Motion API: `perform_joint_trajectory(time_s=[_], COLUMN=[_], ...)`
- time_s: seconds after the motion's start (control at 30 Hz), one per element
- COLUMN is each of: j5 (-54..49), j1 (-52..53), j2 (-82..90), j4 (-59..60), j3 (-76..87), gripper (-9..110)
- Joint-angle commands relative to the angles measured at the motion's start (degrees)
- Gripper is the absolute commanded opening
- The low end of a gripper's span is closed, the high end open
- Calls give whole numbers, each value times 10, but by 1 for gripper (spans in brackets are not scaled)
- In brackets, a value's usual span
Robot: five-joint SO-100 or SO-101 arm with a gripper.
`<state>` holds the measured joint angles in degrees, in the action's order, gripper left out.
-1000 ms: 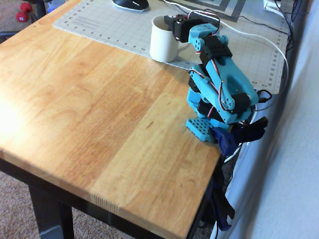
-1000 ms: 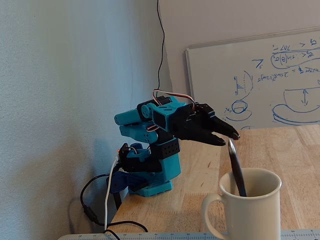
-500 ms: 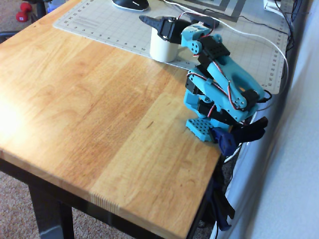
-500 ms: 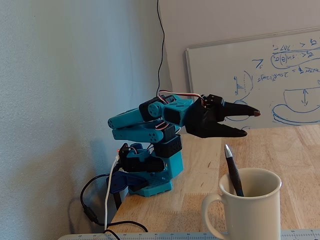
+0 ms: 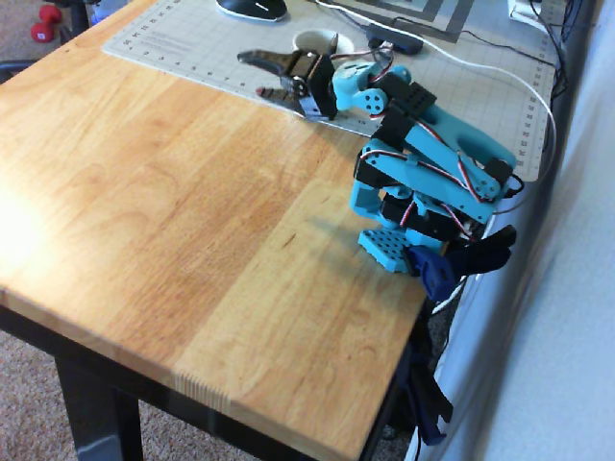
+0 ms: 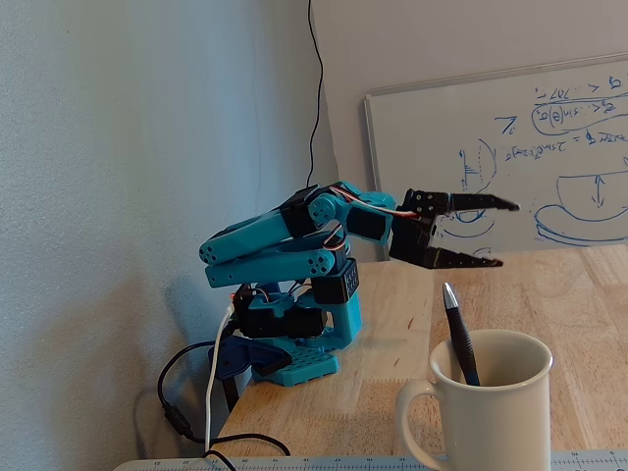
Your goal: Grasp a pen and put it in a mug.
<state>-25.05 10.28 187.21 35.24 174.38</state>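
Fixed view, near: white mug point(image 6: 486, 412) stands on the worktop point(image 6: 574, 294); pen point(image 6: 458, 334) is leant inside it, 1 end above the rim. Beyond, gripper point(image 6: 496, 234) is seen with jaws apart, empty. Retreat is best made high, clear of the pen.

Mug point(image 5: 314, 40) mostly behind gripper point(image 5: 255, 75); pen's point(image 6: 459, 338) lower half inside.

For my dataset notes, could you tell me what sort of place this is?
Probably a home office or hobby desk: a wooden table with a cutting mat, a scribbled whiteboard against the wall, and a computer mouse.
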Motion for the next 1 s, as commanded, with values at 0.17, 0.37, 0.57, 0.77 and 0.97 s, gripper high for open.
perform_joint_trajectory(time_s=[0.17,0.37,0.57,0.77,0.97], j5=[132,235,246,247,245], j1=[-56,-108,-125,-127,-120], j2=[7,8,48,48,48], j4=[122,169,204,270,325], j3=[-8,8,52,56,55], gripper=[27,27,27,27,27])
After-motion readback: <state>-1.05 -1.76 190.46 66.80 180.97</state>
